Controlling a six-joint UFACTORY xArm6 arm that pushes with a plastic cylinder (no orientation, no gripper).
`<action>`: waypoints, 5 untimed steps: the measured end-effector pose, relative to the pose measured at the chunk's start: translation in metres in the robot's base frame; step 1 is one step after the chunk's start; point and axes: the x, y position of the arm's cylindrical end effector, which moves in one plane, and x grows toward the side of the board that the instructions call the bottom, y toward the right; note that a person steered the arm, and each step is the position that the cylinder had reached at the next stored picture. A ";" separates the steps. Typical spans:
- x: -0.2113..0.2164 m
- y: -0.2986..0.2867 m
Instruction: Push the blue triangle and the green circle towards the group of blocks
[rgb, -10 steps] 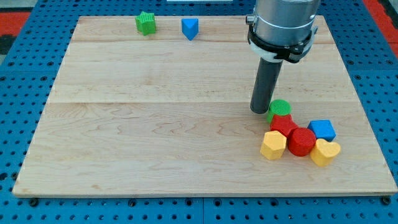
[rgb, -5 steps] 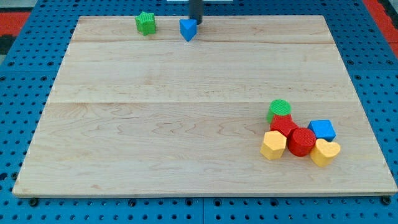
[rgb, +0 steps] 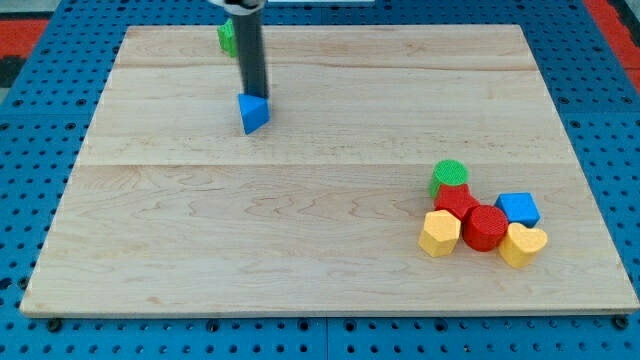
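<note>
Wooden board (rgb: 330, 270), pale planks, lies on a blue pegboard surface (rgb: 30, 200); red patches at the view's top corners.

Green block (rgb: 227, 38) near the board's top-left edge, partly hidden, shape unclear.

Toward the view's lower right, packed and touching: two red blocks (rgb: 456, 201) (rgb: 486, 228), a blue block (rgb: 518, 209), two yellow blocks (rgb: 439, 233) (rgb: 523, 244).

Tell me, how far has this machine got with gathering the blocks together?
About halfway. Done: the green circle already sits against the group of blocks at the view's lower right. In hand: my tip is right behind the blue triangle, on its upper side. Left: the triangle is far from the group, up at the view's left, and must cross the wooden board.
</note>
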 end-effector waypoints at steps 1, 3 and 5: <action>0.055 -0.014; 0.150 -0.005; 0.169 0.017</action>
